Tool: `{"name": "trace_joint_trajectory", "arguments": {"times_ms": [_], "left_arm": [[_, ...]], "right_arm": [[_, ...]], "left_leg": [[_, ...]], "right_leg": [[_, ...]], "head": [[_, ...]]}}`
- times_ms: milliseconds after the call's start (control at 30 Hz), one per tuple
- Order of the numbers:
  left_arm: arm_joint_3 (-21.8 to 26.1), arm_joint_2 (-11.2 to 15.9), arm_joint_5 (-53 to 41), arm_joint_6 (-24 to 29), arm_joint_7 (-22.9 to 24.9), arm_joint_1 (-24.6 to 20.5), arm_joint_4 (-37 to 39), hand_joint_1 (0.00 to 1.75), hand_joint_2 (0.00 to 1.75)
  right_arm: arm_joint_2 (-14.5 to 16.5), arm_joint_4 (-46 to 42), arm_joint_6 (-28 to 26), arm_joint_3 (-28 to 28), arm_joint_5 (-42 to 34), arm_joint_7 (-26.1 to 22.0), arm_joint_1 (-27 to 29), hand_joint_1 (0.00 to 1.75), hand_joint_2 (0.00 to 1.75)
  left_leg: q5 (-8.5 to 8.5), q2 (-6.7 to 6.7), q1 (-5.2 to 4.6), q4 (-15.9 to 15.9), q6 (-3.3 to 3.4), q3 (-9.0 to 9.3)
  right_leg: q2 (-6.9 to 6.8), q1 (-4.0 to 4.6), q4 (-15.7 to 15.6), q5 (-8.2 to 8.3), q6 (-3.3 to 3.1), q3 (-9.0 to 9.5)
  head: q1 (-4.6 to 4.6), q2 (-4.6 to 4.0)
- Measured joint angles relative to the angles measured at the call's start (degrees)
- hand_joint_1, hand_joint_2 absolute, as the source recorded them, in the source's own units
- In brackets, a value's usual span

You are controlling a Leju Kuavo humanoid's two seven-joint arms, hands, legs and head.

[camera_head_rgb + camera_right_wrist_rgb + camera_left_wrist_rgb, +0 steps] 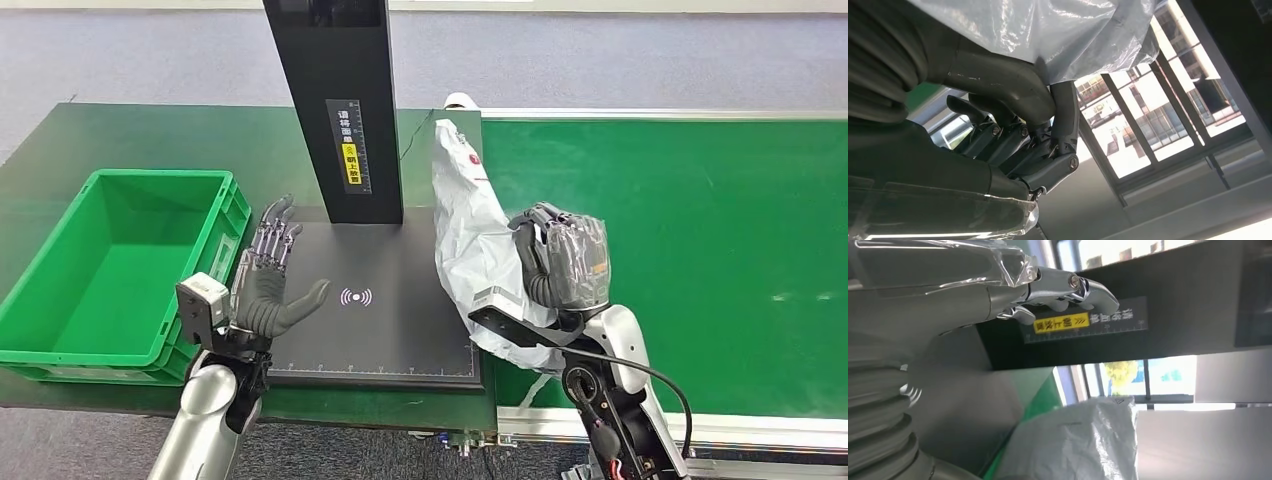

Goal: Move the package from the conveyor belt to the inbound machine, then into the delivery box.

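Observation:
The white plastic package (pixel 465 230) stands upright, lifted at the seam between the green conveyor belt (pixel 690 230) and the black inbound machine platform (pixel 400 335). My right hand (pixel 560 262) grips its right side, fingers curled, thumb against the bag. The right wrist view has that hand (pixel 1018 130) with the package (pixel 1073 35) pinched at the thumb. My left hand (pixel 268 280) hovers open, palm toward the package, over the platform's left edge. From the left wrist, its fingers (pixel 1063 287) stretch out with the package (pixel 1083 440) a gap away.
The machine's black column (pixel 340 100) rises at the back of the platform, just left of the package. A green delivery box (pixel 60 340) sits left of the platform, beside my left arm. The belt stretches away to the right.

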Motion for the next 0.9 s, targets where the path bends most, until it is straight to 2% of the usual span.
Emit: {"name": "trace_joint_trajectory", "arguments": {"times_ms": [100,200,367,700,833,900], "left_arm": [[0.66,-0.89,-3.27,11.39,-3.04,0.04,-1.53,0.00,1.75],[1.11,-1.34,-2.67,17.23,-4.55,0.39,-3.67,0.00,1.75],[1.28,-2.16,0.53,21.96,-6.80,1.47,-6.38,0.00,1.75],[1.68,-2.80,2.24,25.67,-9.22,2.58,-8.89,0.00,1.75],[1.68,-3.17,4.05,27.71,-11.49,2.95,-10.70,0.00,1.75],[1.66,-3.29,4.93,28.29,-11.99,3.08,-11.39,0.00,1.75]], "right_arm": [[0.21,1.34,1.46,0.60,0.21,0.19,-0.75,1.75,1.75],[1.11,3.77,3.28,1.39,-1.23,-0.13,-2.90,1.75,1.75],[2.82,8.24,4.73,3.06,-3.87,-1.56,-6.98,1.75,1.75],[4.25,11.74,6.08,5.62,-5.46,-3.27,-9.87,1.75,1.75],[5.39,12.62,8.57,8.13,-6.31,-5.37,-10.87,1.75,1.75],[6.15,13.41,12.02,9.91,-8.28,-6.80,-11.62,1.75,1.75]], "left_leg": [[0.00,0.02,0.00,0.00,0.00,-0.02],[0.01,0.00,0.01,0.00,0.00,-0.01],[0.02,0.01,0.01,0.00,0.00,0.02],[0.01,0.00,0.00,0.00,0.00,0.00],[0.01,0.01,0.02,-0.01,0.00,0.01],[0.01,0.01,0.03,-0.01,0.00,0.02]], "right_leg": [[0.01,0.00,0.00,0.00,0.00,0.00],[0.00,0.00,0.01,0.00,0.00,0.00],[0.00,0.01,0.01,0.00,0.00,0.01],[0.00,0.01,0.01,0.00,0.00,0.00],[0.00,0.02,0.01,0.00,-0.01,0.00],[0.00,0.03,0.01,0.00,-0.01,0.00]], "head": [[-0.01,0.00],[0.00,0.00],[-0.01,0.00],[-0.01,0.00],[-0.01,0.00],[0.00,0.00]]}}
